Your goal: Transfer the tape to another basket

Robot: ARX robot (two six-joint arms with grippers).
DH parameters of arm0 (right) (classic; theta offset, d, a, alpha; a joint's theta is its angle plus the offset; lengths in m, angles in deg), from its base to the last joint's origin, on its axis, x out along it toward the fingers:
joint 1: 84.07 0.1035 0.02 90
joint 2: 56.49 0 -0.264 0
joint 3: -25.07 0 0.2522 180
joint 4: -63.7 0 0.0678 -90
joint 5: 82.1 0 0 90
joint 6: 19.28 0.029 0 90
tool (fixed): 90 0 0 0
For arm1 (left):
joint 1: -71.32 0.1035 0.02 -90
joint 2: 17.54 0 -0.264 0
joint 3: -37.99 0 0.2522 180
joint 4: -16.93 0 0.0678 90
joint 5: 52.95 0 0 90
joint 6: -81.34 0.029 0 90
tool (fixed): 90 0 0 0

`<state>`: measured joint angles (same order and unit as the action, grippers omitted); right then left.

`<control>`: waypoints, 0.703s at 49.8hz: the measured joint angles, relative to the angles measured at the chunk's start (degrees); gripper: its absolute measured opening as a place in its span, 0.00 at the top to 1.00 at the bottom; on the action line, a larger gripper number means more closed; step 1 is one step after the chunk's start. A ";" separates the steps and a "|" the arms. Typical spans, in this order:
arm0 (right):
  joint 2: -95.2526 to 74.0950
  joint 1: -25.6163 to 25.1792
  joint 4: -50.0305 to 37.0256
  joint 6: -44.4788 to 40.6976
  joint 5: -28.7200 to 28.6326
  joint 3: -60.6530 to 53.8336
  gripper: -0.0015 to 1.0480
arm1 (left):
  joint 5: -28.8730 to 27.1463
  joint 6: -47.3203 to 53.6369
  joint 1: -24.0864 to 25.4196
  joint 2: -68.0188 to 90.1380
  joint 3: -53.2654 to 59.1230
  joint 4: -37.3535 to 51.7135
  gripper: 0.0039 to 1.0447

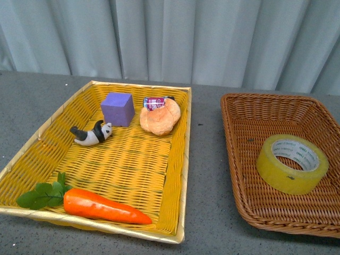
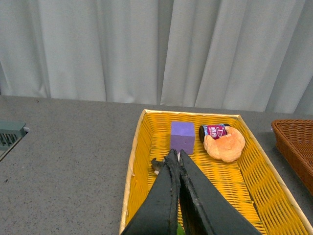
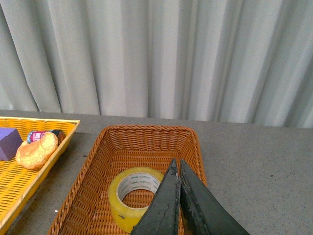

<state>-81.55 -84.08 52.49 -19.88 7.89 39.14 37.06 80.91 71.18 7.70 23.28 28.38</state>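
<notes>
The yellow tape roll [image 1: 292,163] lies tilted inside the brown wicker basket [image 1: 239,175] on the right of the table. It also shows in the right wrist view [image 3: 128,201], inside the same brown basket [image 3: 98,176]. My right gripper [image 3: 176,164] is shut and empty, above the basket just beside the roll. My left gripper [image 2: 175,155] is shut and empty over the yellow woven basket [image 2: 139,161]. Neither arm shows in the front view.
The yellow basket [image 1: 32,154] on the left holds a purple cube [image 1: 117,108], a toy panda [image 1: 93,133], a bread bun [image 1: 160,117] with a small can [image 1: 154,101] behind it, and a plastic carrot [image 1: 101,206]. A grey curtain hangs behind the table.
</notes>
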 joint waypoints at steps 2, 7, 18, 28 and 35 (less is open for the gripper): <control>0.87 0.00 0.83 0.00 0.00 0.00 0.99 | 0.00 0.00 0.00 -0.87 0.00 -0.83 0.97; 3.50 0.00 3.34 0.00 0.00 0.00 0.99 | 0.00 0.00 0.00 -3.52 0.00 -3.37 0.97; 9.27 0.00 9.01 0.00 0.00 -0.02 0.99 | 0.00 0.00 0.00 -9.33 0.00 -9.09 0.97; 12.70 0.00 12.41 0.00 -0.02 -0.02 0.99 | 0.00 0.00 0.00 -12.79 0.00 -12.55 0.97; 14.43 0.00 14.10 0.00 -0.02 -0.02 0.99 | 0.00 0.00 0.00 -14.51 0.00 -14.29 0.97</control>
<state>-67.13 -84.08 66.59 -19.88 7.87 39.12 37.06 80.91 71.18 -6.82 23.28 14.08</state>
